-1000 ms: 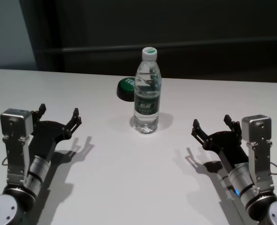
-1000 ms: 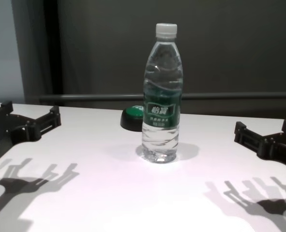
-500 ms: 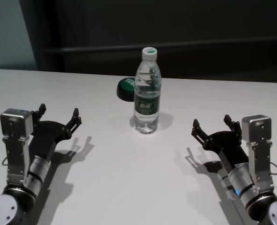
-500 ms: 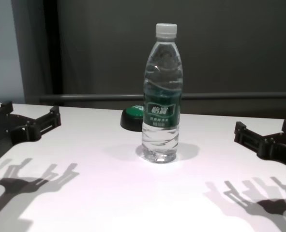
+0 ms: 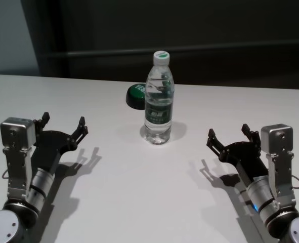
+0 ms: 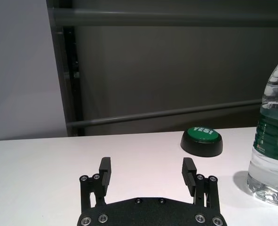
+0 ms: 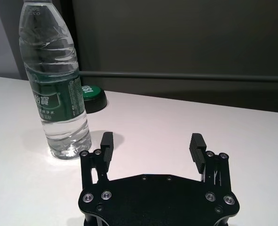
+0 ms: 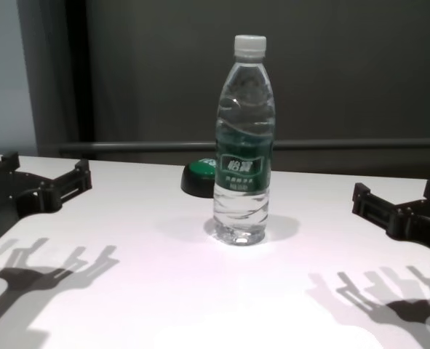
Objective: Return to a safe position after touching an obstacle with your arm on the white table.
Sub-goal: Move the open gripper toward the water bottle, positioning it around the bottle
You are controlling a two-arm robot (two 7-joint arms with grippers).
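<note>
We see the bottle (image 5: 158,98) standing upright near the middle of the white table (image 5: 139,197), with the button (image 5: 136,95) just behind it, touching or nearly so. Our left gripper (image 5: 63,123) sits well to the bottle's left and our right gripper (image 5: 229,135) well to its right, both with fingers spread wide and holding nothing, low over the table. We judge this a pulled-back, symmetric rest that leaves the bottle room. The button is partly hidden behind the bottle, and in the chest view both grippers are cut off at the edges.

White table (image 5: 139,202) bears an upright water bottle (image 5: 158,101) and green-topped button (image 5: 135,94)
</note>
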